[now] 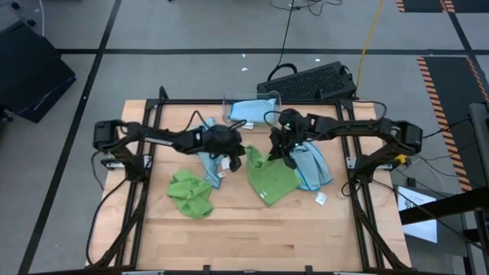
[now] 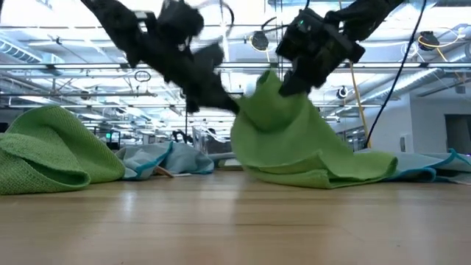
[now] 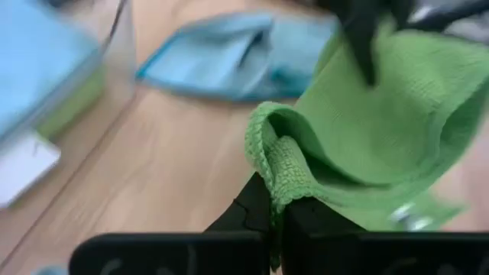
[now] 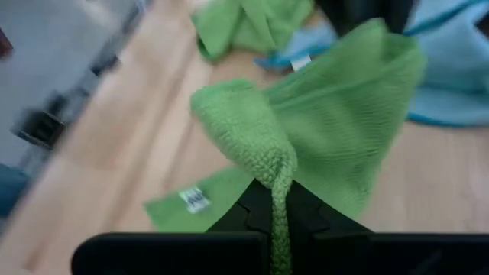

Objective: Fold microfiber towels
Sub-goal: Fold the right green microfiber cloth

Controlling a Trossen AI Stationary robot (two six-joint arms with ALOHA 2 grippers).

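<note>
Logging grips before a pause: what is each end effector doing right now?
Left end effector: shut on the lime green microfiber towel.
Right end effector: shut on the same towel.

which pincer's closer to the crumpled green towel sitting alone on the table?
Left. The left pincer grips the lifted green towel just beside the crumpled green towel; the right pincer grips the same lifted towel farther off.

Wooden table (image 1: 244, 229) — green towels (image 1: 191, 195), blue towels (image 1: 313, 168), clear bin (image 1: 252, 103)

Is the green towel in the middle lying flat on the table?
No: in the low view both grippers, left and right, hold the green towel up in a peak.
</note>
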